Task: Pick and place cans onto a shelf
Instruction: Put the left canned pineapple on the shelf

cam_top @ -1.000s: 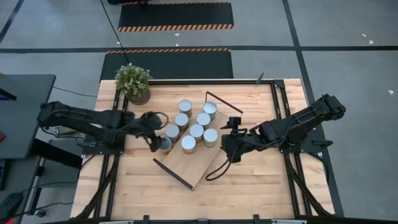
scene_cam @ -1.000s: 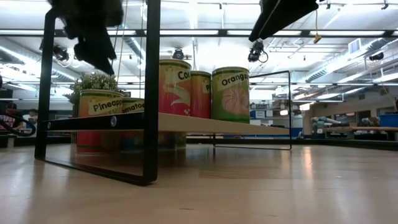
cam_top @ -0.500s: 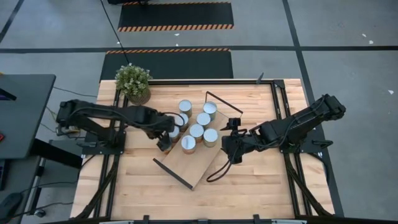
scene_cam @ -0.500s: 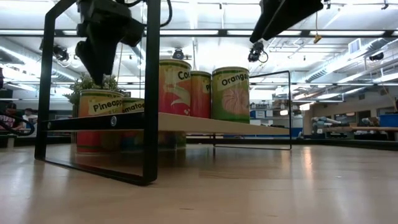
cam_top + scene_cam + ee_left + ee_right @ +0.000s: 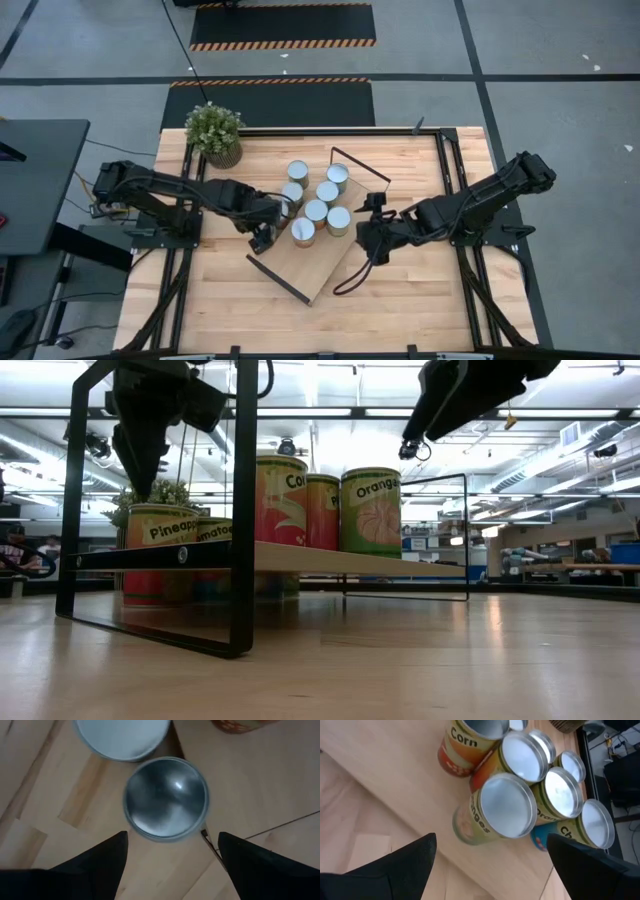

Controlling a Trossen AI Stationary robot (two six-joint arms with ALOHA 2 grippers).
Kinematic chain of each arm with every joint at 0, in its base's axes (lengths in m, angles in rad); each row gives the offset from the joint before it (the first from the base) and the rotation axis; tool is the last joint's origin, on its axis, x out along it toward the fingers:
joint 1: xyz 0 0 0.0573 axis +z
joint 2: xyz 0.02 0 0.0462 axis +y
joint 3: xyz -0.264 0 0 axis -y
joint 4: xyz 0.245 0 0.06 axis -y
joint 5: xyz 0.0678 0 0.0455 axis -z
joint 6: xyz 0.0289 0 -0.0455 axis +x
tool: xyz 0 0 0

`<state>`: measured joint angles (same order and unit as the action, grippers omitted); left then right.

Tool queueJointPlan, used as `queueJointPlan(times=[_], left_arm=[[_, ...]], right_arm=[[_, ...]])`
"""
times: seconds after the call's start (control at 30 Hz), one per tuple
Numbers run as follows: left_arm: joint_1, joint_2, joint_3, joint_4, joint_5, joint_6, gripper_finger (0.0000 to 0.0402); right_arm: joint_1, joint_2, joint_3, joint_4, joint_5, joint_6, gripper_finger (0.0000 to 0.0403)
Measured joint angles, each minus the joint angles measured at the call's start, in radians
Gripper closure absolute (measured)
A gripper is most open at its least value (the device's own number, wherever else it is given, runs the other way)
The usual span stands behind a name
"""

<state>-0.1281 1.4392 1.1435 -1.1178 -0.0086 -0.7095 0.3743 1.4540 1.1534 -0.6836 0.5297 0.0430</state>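
Left gripper (image 5: 263, 238) left of centre, fingers wide apart, just above a can (image 5: 165, 798) beside the shelf (image 5: 318, 262) — gripping nothing. Cans (image 5: 316, 211) bunched on the shelf's upper half, mid-frame. Right gripper (image 5: 364, 246) right of centre, spread too — empty.
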Motion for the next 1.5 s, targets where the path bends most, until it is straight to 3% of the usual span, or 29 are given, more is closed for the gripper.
queueJointPlan(times=[0.87, 0.97, 1.1, 1.3, 1.5], left_arm=[[-0.016, 0.008, 0.0, 0.007, 0.04, 0.044, 0.0085], [-0.016, 0.008, 0.0, -0.012, 0.04, 0.041, 0.0066], [-0.016, 0.008, 0.0, -0.029, 0.036, 0.041, 0.0011], [-0.007, 0.008, 0.0, -0.033, -0.038, -0.054, 0.0016], [-0.008, 0.033, 0.0, -0.029, -0.04, -0.155, 0.0006]], right_arm=[[0.011, 0.0, 0.0, 0.039, -0.008, -0.024, 0.0016], [0.011, 0.0, 0.0, 0.041, -0.01, -0.025, 0.0016], [0.011, 0.0, 0.0, 0.041, -0.012, -0.027, 0.0016], [0.011, 0.0, 0.0, 0.047, -0.021, -0.028, 0.0016], [0.011, 0.0, 0.0, 0.055, -0.027, -0.028, 0.0016]])
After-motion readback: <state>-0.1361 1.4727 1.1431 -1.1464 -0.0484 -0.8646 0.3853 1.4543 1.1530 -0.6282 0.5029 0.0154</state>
